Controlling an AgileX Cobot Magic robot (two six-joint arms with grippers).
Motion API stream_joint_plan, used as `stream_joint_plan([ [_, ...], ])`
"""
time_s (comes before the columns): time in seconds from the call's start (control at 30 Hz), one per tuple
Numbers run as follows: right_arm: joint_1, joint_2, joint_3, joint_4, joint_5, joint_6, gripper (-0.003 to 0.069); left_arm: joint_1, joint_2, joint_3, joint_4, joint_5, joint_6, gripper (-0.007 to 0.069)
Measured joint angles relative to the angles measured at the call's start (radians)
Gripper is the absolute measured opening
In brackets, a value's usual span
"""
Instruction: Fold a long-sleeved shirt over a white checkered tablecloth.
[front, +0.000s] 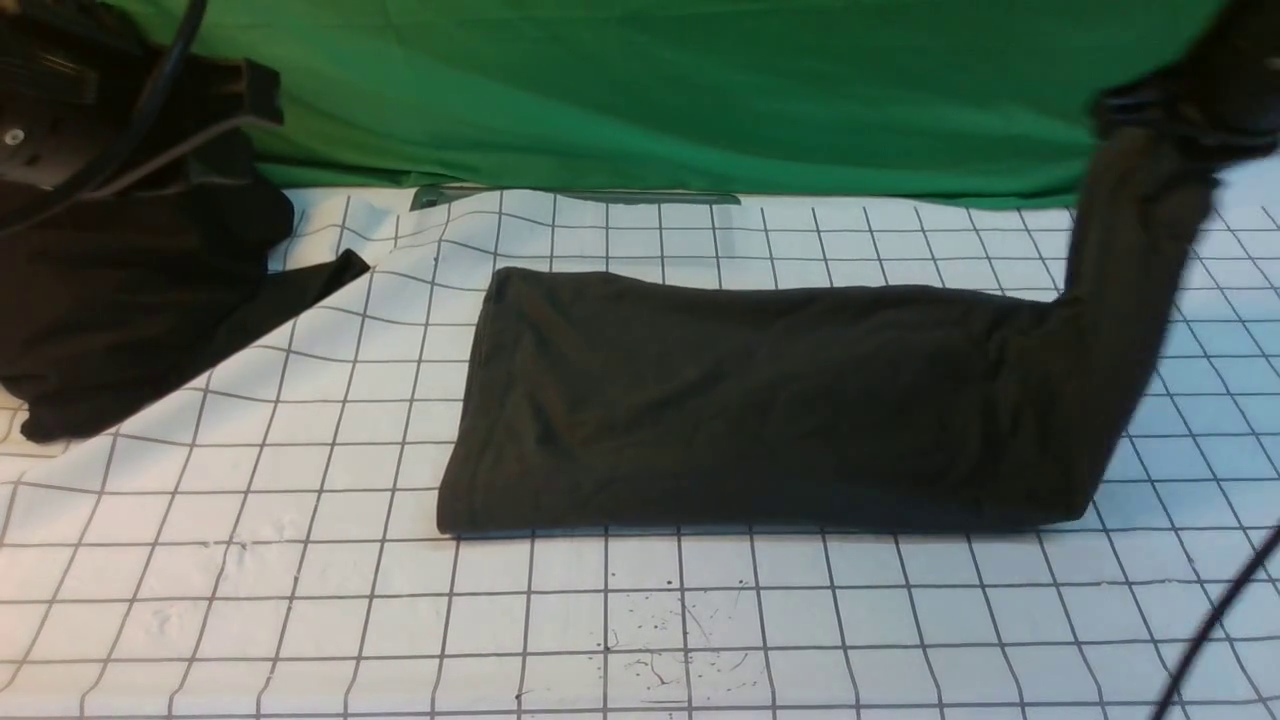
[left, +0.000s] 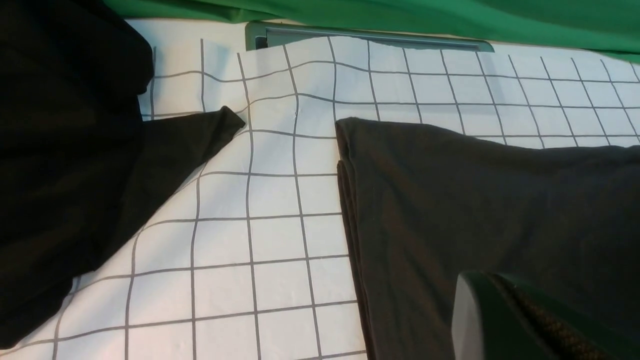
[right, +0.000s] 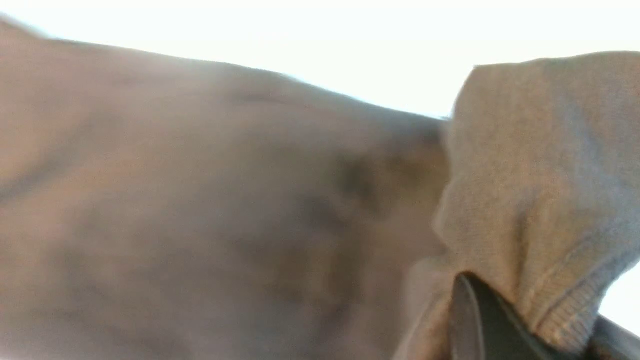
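Note:
The long-sleeved shirt (front: 760, 400) lies folded into a long dark band across the white checkered tablecloth (front: 300, 560). Its right end rises steeply off the cloth to my right gripper (front: 1180, 100), which is shut on it at the upper right. In the right wrist view a ribbed hem of the shirt (right: 540, 200) is pinched between the gripper's (right: 555, 345) fingers. My left gripper (left: 487, 290) is shut with nothing in it, hovering well to the left of the shirt. In the front view the left gripper itself is visible among dark shapes at the upper left.
A blacker garment (front: 120, 300) is heaped at the left, a corner pointing toward the shirt. Green cloth (front: 650, 90) hangs along the back, with a grey strip (front: 575, 196) at its foot. A black cable (front: 1215, 625) crosses the lower right corner.

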Motion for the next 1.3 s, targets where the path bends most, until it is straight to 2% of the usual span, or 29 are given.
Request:
stream_joint_plan([
  [0.2,0.218,0.081,-0.072,0.032,-0.046,0.090,0.0032,0.000,0.000,0.001,-0.004,0.006,0.000,-0.0001],
  [0.27,0.254,0.114,-0.088,0.051,-0.058,0.104,0.0032,0.000,0.000,0.001,-0.004,0.011,0.000,-0.0001],
  [0.37,0.351,0.222,-0.135,0.134,-0.118,0.134,0.0032,0.000,0.000,0.001,-0.004,0.026,0.000,-0.0001],
  [0.7,0.452,0.390,-0.165,0.290,-0.307,0.165,0.0047,0.000,0.000,0.002,-0.007,0.042,0.000,-0.0001],
  [0.77,0.464,0.409,-0.165,0.316,-0.340,0.165,0.0096,0.000,0.000,0.002,-0.007,0.045,0.000,-0.0001],
  [0.93,0.485,0.411,-0.168,0.344,-0.365,0.142,0.0395,0.000,0.000,0.002,-0.007,0.047,0.000,-0.0001],
  [0.97,0.485,0.411,-0.168,0.344,-0.362,0.138,0.0419,0.000,0.000,0.002,-0.007,0.047,0.000,-0.0001],
  [1.03,0.476,0.380,-0.168,0.344,-0.329,0.063,0.0527,0.000,0.000,0.002,-0.007,0.048,0.000,-0.0001],
  [1.1,0.455,0.340,-0.168,0.321,-0.276,-0.004,0.0554,0.000,0.000,0.002,-0.007,0.048,0.000,-0.0001],
  [1.17,0.418,0.275,-0.170,0.237,-0.192,-0.045,0.0526,0.000,0.007,0.002,-0.018,0.048,0.000,-0.0001],
  [1.23,0.375,0.209,-0.173,0.118,-0.106,-0.059,0.0434,0.000,0.022,0.002,-0.062,0.048,0.015,-0.0001],
  [1.27,0.347,0.185,-0.173,0.045,-0.075,-0.065,0.0373,0.000,0.036,0.002,-0.088,0.048,0.031,-0.0001],
  [1.3,0.301,0.148,-0.163,-0.033,-0.039,-0.072,0.0246,0.000,0.059,0.002,-0.144,0.048,0.063,-0.0001],
])
